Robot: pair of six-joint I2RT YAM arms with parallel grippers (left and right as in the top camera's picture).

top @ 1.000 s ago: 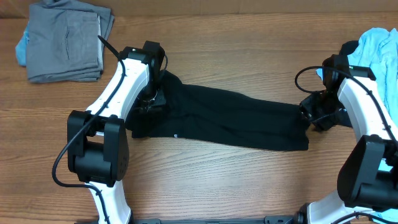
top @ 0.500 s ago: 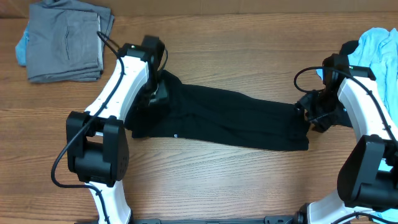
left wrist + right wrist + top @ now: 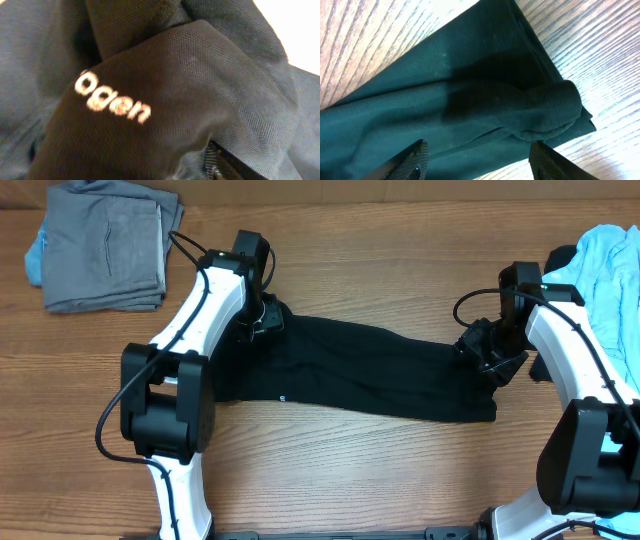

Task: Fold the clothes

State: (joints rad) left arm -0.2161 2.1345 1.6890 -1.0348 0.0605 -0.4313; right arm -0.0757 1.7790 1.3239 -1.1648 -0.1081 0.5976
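Fingers of right gripper spread wide over bunched right end of black garment, stretched across table; left gripper buried in cloth at its far-left corner, state unreadable. Risk: right pinches one layer, fold skews.

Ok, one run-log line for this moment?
left claw: on waist end of black pants, grip hidden | right claw: open at cuff end | gray folded garment: far-left corner
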